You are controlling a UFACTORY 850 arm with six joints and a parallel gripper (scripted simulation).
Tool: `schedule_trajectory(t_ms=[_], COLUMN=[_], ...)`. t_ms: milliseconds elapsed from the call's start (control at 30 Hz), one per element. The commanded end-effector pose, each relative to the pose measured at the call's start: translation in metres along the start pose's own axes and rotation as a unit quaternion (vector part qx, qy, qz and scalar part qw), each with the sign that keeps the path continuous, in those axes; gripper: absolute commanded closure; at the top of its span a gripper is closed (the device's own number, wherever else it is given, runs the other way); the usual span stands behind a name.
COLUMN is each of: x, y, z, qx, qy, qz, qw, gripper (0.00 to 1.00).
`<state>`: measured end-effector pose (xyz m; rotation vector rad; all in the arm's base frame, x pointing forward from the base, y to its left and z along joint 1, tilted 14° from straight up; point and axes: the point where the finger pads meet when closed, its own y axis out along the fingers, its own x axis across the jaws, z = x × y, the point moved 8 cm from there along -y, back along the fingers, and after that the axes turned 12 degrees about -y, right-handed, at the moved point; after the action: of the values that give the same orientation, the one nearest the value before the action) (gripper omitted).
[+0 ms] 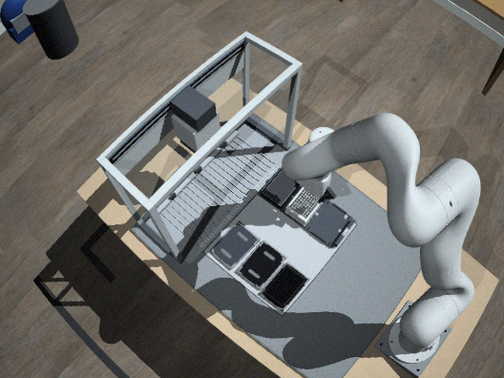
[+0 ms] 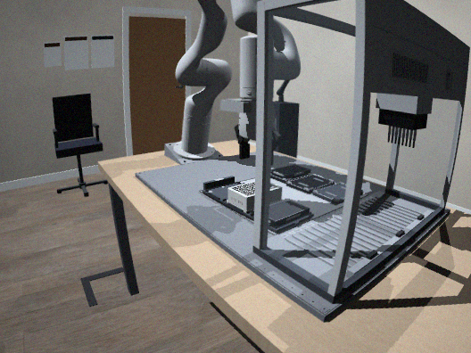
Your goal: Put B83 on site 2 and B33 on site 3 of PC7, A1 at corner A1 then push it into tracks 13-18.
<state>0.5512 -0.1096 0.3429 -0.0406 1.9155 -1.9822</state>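
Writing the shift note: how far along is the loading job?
Done: the white deep-well block and a dark plate sit on carrier PC7; one black plate sits in its nest. In hand: nothing, the gripper is open above the carrier. Left: pushing PC7 into the rails.

Room: wood-plank floor (image 2: 49,250), brown-grey. Beige plain walls (image 2: 27,111) with a pale skirting board (image 2: 40,179). Brown door (image 2: 157,85) in a white frame. Three white paper sheets (image 2: 77,53) with dark headers pinned left of the door. Black swivel office chair (image 2: 76,129) near the wall. Light wooden table (image 2: 214,267) on dark metal legs (image 2: 122,241). Dark cylindrical bin (image 1: 52,26) on the floor, a blue object (image 1: 11,19) beside it. Hard shadows fall across floor and table.
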Motion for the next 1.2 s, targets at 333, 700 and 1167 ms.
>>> schedule_trajectory(t_ms=[333,700,1167], x=[-0.001,-0.001,-0.003], y=[-0.024,-0.039,-0.035], z=[0.000,0.000,-0.009], qx=[0.001,0.001,0.001], qy=[0.000,0.000,0.016], qz=[0.001,0.001,0.001], qw=[1.000,1.000,1.000], gripper=[0.00,0.00,0.00])
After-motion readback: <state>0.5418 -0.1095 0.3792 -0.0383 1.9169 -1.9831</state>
